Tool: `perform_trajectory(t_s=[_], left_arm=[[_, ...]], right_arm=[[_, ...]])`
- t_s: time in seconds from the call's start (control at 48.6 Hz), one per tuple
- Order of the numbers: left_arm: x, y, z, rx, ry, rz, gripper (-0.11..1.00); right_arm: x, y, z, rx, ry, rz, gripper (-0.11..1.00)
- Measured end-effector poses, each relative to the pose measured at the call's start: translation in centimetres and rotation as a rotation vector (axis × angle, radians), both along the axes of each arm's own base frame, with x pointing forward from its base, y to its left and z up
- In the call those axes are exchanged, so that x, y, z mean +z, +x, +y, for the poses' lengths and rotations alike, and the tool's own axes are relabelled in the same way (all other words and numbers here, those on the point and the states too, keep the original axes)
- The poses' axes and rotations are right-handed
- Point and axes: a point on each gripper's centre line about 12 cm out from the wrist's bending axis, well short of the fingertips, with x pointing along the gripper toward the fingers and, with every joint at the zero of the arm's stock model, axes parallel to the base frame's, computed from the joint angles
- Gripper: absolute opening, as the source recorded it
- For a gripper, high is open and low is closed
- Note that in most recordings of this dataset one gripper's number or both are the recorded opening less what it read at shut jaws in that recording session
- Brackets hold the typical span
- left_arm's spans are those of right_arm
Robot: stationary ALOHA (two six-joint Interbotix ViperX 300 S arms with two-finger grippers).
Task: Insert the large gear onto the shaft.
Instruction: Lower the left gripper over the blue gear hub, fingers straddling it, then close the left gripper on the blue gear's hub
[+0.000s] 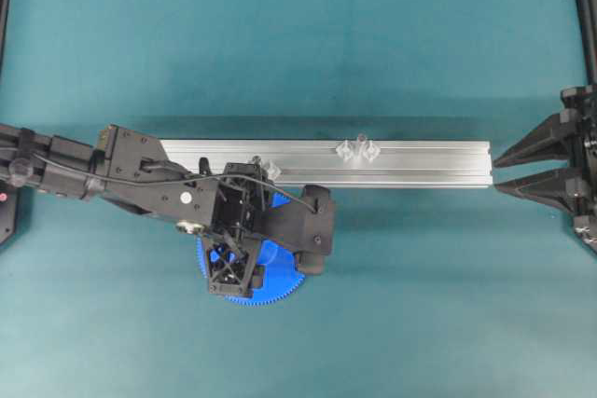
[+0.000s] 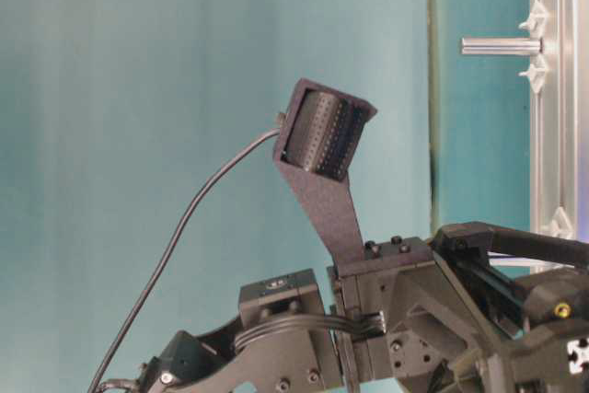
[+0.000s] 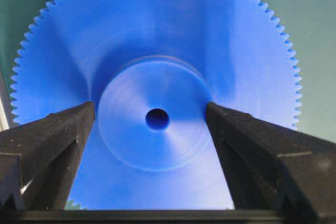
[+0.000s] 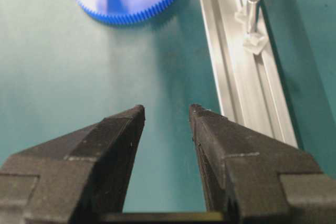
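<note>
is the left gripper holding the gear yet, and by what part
Nothing is held. The left gripper is open, straddling the large gear's hub.

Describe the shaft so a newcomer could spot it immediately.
Find the long aluminium rail lying across the green table. Toward its right half stands the shaft, a thin pale metal pin on a small silvery faceted mount, well apart from the large gear.

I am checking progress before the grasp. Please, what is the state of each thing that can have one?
large gear: flat on the table, not gripped, not on the shaft.
shaft: upright on the rail, bare.
left gripper: open, fingers either side of the gear's hub.
right gripper: open, empty, apart from the gear.
</note>
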Motion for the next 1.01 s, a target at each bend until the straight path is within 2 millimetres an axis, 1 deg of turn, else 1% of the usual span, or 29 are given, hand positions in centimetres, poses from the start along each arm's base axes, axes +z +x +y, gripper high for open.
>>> perform_trajectory(t_s=[0.411, 0.843, 1.008], left_arm=[[-0.24, 0.18, -0.02, 0.006, -0.001, 0.006, 0.95], [-0.42, 0.24, -0.02, 0.021, 0.002, 0.061, 0.95], [-0.39, 0.28, -0.35, 0.02, 0.0, 0.06, 0.95]], right_arm=[[0.0, -0.01, 0.01, -0.008, 0.013, -0.002, 0.51], [-0.36, -0.02, -0.02, -0.011, 0.014, -0.016, 0.51], [-0.34, 0.03, -0.02, -0.012, 0.015, -0.019, 0.51]])
